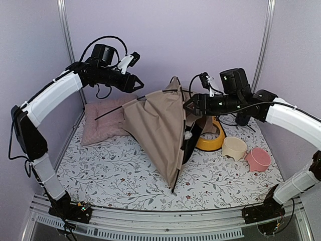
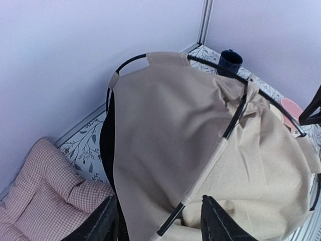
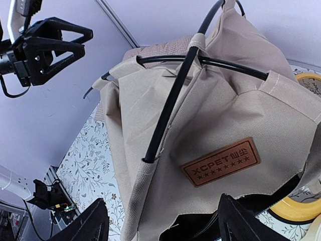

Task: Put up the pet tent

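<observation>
The pet tent (image 1: 158, 123) is tan fabric on thin black poles and stands tilted mid-mat, its black-lined doorway and white pom-pom (image 1: 188, 134) facing right. My left gripper (image 1: 138, 84) hangs open at the tent's upper left, just above the fabric. In the left wrist view a black pole (image 2: 233, 120) runs through a pale sleeve and passes between the left gripper's (image 2: 159, 201) spread fingers without touching them. My right gripper (image 1: 187, 107) is open at the tent's upper right. In its wrist view the right gripper (image 3: 161, 199) faces the brown label (image 3: 220, 161) and the crossed poles.
A pink checked cushion (image 1: 103, 123) lies behind the tent on the left. On the tent's right are a yellow oval bowl stand (image 1: 213, 140), a cream bowl (image 1: 234, 148) and a pink bowl (image 1: 258, 158). Lilac walls close off the back and both sides.
</observation>
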Controlling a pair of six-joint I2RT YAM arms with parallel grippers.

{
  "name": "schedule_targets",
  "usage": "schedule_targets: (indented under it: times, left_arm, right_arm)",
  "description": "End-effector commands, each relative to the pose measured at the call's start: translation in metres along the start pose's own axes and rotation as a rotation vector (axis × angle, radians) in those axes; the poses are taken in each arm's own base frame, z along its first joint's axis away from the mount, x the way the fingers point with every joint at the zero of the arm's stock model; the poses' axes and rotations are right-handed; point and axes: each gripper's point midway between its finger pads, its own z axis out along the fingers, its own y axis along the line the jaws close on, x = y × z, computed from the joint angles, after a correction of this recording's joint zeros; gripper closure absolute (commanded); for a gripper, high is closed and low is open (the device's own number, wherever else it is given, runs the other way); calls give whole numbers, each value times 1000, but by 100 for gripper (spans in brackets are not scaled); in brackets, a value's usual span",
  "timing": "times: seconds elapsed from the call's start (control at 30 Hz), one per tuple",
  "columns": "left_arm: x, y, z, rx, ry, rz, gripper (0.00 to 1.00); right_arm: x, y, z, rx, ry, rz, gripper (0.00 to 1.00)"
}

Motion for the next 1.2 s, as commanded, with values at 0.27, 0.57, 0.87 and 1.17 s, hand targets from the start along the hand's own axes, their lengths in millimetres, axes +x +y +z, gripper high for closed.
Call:
schedule_targets:
  times: [0.27, 0.57, 0.87, 1.17]
  left_arm:
    - [-7, -55, 40, 140, 18, 136, 38]
    - [15, -57, 60, 151, 101, 168, 53]
    - [13, -61, 45, 146, 79, 168, 100]
    - [4, -69, 3, 131, -63, 132, 100]
  right_arm:
    - [13, 20, 26, -29, 82, 8, 34]
    - [2, 21, 28, 8, 76, -12, 78]
    - [-25, 40, 18, 47, 25, -89, 100]
    - [-59, 20, -2, 230, -95, -176, 100]
